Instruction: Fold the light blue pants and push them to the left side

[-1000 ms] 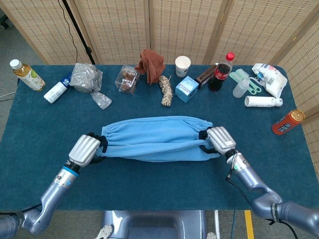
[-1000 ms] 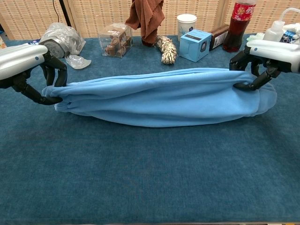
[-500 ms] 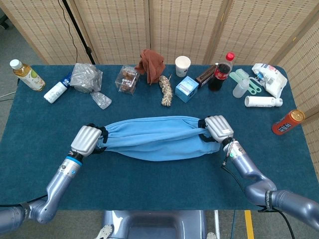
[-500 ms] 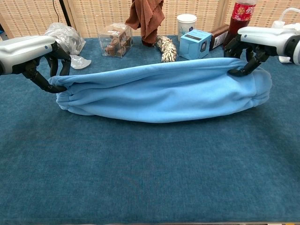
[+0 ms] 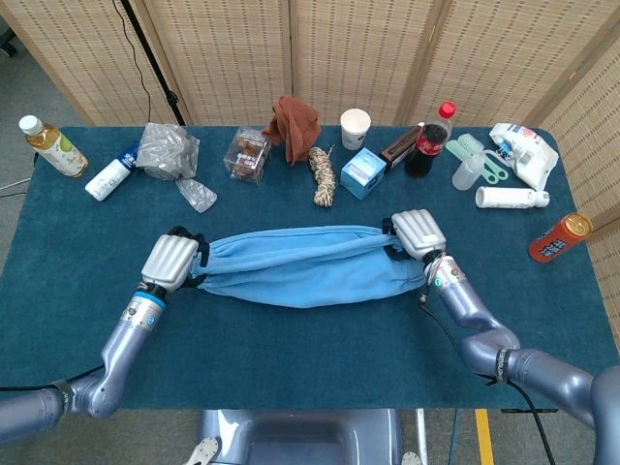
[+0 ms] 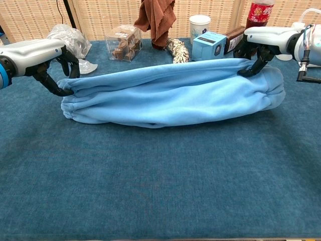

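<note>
The light blue pants (image 5: pixel 300 266) lie in a long folded band across the middle of the table, also seen in the chest view as the pants (image 6: pixel 165 95). My left hand (image 5: pixel 171 259) grips the band's left end, its dark fingers (image 6: pixel 62 75) pinching the upper fold. At the other end my right hand (image 5: pixel 417 235) holds the cloth's top edge, with the fingers (image 6: pixel 253 57) curled into the fabric. Both hands hold the upper layer slightly raised above the lower one.
Along the table's far edge stand a yellow drink bottle (image 5: pixel 53 145), a crumpled plastic bag (image 5: pixel 167 150), a clear box (image 5: pixel 248 155), a brown cloth (image 5: pixel 295 126), a rope coil (image 5: pixel 323 176), a paper cup (image 5: pixel 356 128), a blue box (image 5: pixel 364 173) and a cola bottle (image 5: pixel 430 140). An orange can (image 5: pixel 560 237) lies at the right.
Both hands have carried the pants' near edge away from me toward the far edge, narrowing the band. The hands also moved slightly further from me.
</note>
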{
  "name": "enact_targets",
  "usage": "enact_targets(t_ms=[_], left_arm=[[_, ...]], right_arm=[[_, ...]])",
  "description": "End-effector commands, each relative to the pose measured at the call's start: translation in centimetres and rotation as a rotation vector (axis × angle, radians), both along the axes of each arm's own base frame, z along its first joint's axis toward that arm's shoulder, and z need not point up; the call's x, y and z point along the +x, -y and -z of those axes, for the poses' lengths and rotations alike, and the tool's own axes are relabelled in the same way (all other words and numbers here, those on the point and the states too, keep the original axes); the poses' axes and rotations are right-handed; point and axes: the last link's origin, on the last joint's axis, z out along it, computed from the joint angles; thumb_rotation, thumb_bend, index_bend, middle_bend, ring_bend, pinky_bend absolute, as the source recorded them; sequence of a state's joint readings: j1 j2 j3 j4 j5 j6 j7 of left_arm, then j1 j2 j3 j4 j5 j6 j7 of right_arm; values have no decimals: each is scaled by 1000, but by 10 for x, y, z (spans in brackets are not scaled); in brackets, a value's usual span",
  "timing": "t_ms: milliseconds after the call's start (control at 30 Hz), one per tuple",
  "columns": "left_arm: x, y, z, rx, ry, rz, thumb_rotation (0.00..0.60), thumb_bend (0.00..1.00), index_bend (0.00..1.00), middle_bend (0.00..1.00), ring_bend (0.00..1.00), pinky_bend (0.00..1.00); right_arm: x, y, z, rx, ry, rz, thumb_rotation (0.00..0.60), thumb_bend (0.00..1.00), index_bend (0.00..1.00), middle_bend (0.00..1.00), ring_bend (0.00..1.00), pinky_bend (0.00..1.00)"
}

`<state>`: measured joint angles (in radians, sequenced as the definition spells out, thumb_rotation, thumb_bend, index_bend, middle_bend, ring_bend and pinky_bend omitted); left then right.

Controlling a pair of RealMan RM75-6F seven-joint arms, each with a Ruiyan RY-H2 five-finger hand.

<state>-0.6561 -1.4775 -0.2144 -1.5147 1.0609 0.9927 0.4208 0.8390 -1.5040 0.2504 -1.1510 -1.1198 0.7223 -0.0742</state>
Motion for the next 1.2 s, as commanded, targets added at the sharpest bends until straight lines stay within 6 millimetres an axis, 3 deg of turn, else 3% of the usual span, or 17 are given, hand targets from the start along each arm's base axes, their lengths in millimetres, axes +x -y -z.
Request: enact_targets(t_ms=[33,100,200,300,400,500,567,667,833,1200], left_arm=[[-3,0,1,-33,-56,-16,600,370,114,3,5,2],[-2,-2,-1,-21,-63,-19,600,364,8,0,0,0],[0,-4,-2,2,-54,-21,600,358,0,0,0,0],[2,-4,-4,7,-39,-15,600,358,0,0,0,0],[1,-2,-6,0,-40,-12,600,354,0,0,0,0],[1,1,-11,-17,-41,-14,600,344,0,0,0,0],[-1,3,-13,-36,-49,-18,600,333,0,0,0,0],[-2,5,-15,-65,-56,-23,600,323,0,0,0,0],[-6,8,-17,-53,-114,45,600,323,0,0,0,0],[-15,1,7,-120,-157,242,600,324,0,0,0,0]], right_arm=[[1,1,1,3,-2,-8,600,562,544,516,403,587],[1,3,-1,-26,-20,-34,600,563,495,458,339,557],[-1,5,-2,-67,-73,-78,600,562,425,366,251,487],[-4,6,-4,-75,-113,-89,600,560,318,201,119,373],[-7,5,-8,-80,-157,-89,600,527,137,48,12,251],[-6,1,-14,-52,-156,-54,600,270,3,0,0,126],[-3,-4,-18,-26,-164,-44,600,114,0,0,0,111],[-1,-11,-22,-5,-181,-44,600,3,0,0,0,88],[8,-27,-30,-61,-113,-89,600,0,0,0,0,57],[9,-54,-47,-95,9,-121,600,0,0,0,0,45]])
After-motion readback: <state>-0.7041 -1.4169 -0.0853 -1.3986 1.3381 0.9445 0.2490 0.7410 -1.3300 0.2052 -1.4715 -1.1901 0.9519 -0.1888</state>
